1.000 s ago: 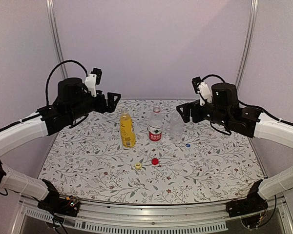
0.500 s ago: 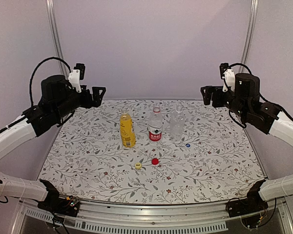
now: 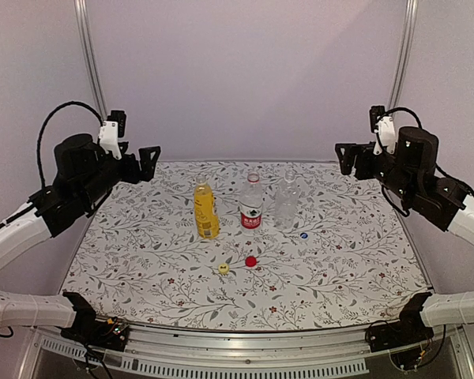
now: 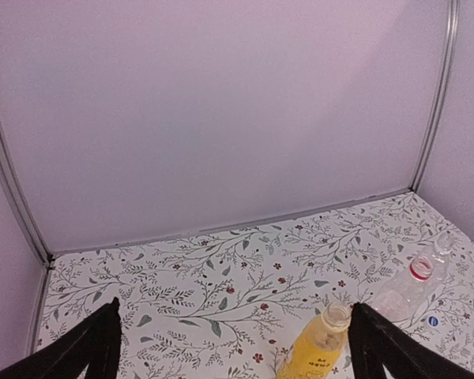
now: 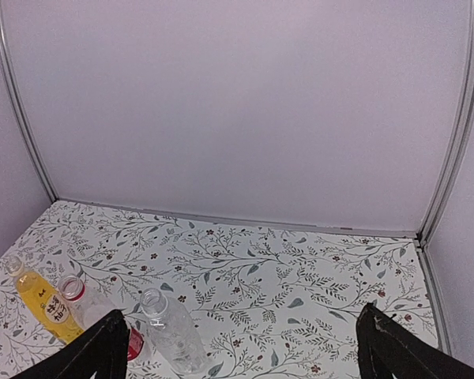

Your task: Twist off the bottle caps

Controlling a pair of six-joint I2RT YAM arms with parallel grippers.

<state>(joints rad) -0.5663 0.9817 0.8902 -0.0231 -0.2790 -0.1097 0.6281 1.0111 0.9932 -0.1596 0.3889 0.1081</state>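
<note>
- Table (image 3: pixel 142 260): all task items sit mid-surface, within reach of both arms.
- Left gripper (image 3: pixel 148 162) and right gripper (image 3: pixel 346 158): raised at the outer edges, well apart from the bottles, jaws spread wide, nothing held. Reads as a stand-off pose.
- Yellow bottle (image 3: pixel 205 212), red-label bottle (image 3: pixel 252 207), clear bottle (image 3: pixel 285 207): upright in a row, necks bare.
- Yellow cap (image 3: pixel 223 268), red cap (image 3: pixel 250 260), blue-white cap (image 3: pixel 304 234): loose on the table in front of the row, each near its own bottle. Unscrewing looks done.
</note>
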